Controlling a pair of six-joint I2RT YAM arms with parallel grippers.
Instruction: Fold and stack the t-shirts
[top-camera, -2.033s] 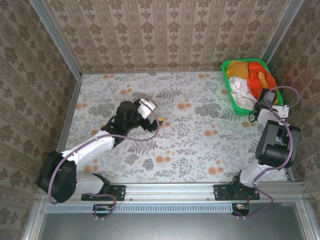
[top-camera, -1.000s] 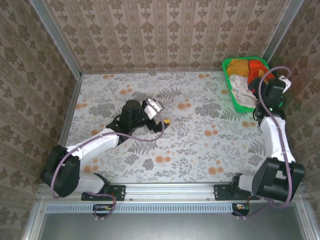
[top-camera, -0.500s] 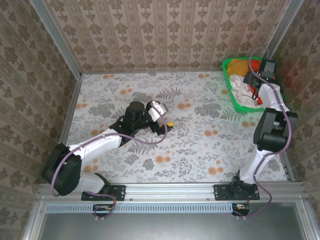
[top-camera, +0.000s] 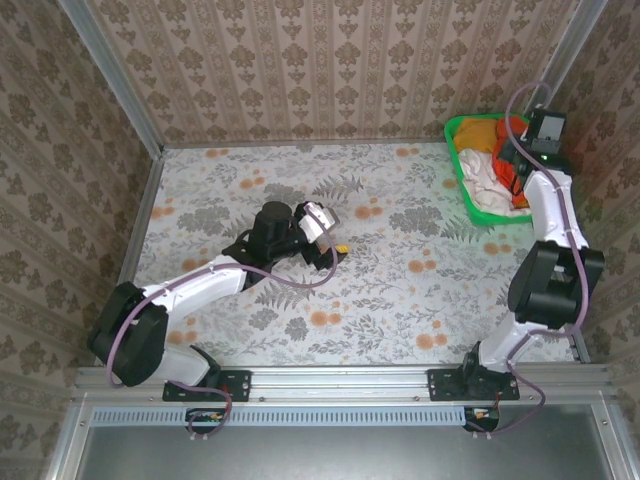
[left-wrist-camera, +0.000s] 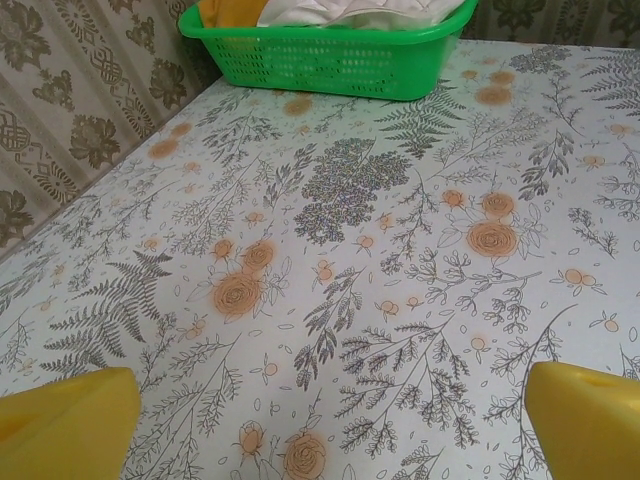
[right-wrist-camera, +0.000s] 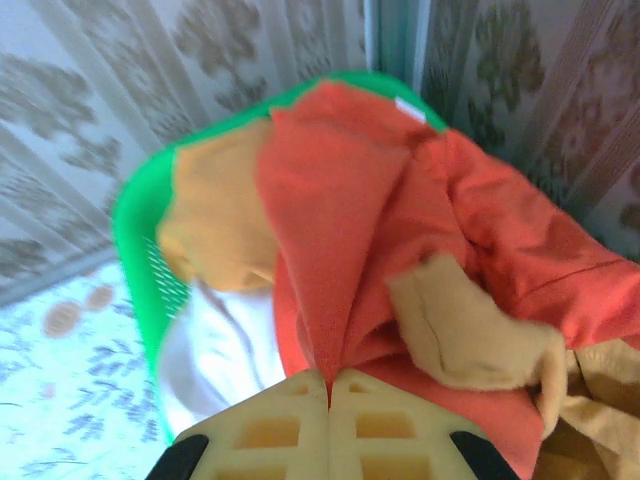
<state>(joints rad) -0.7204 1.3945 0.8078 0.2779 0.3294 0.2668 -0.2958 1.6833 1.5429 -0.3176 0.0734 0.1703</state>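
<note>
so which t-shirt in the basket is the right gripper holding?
The bright red-orange cloth t-shirt: its fold runs into the shut right gripper; the mustard t-shirt and white t-shirt lie free.

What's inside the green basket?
A red-orange t-shirt, a mustard t-shirt and white cloth, heaped together; the right gripper has its jaws shut on the red-orange one. Anything beneath the heap is covered.

Left arm (top-camera: 195, 283), right arm (top-camera: 553, 205): white links, black joints, purple cables (top-camera: 511, 115). Claw fingers (left-wrist-camera: 60, 425) yellow.
</note>
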